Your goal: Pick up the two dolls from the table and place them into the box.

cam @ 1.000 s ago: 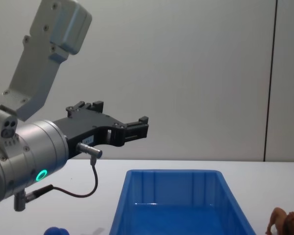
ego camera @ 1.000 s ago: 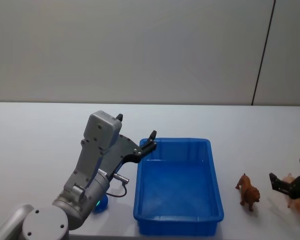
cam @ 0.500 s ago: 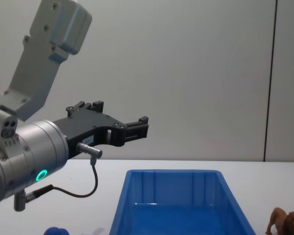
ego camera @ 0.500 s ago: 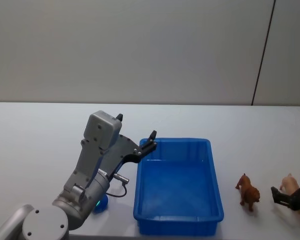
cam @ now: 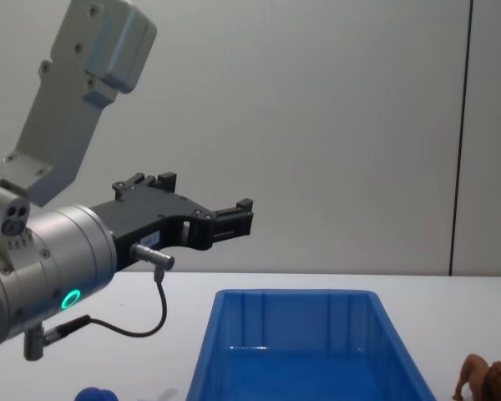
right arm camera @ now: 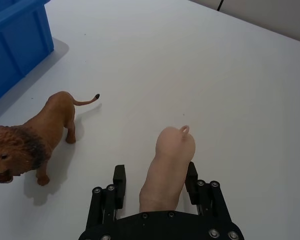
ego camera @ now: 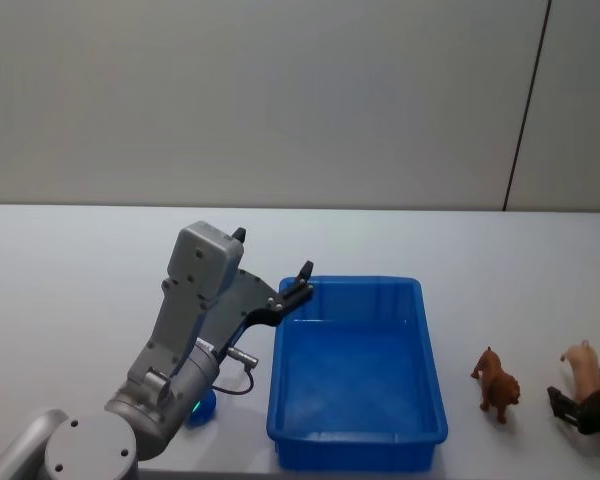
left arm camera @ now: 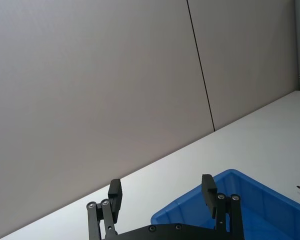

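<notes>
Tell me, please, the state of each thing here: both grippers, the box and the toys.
Box: upright, empty.
Left gripper: open, empty, in the air by the box's far left corner.
Right gripper: closing on the pig.
Pig: not yet held, between the fingers, tail end sticking out.
Lion: standing free on the table.
Blue doll: on the table left of the box, untouched.

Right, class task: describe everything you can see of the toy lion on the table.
The toy lion looks like moulded plastic: tan-brown body, darker shaggy mane, open mouth, thin tail with a black tip. It stands upright on four legs on the white table, apart from the blue box and the pink figure.
</notes>
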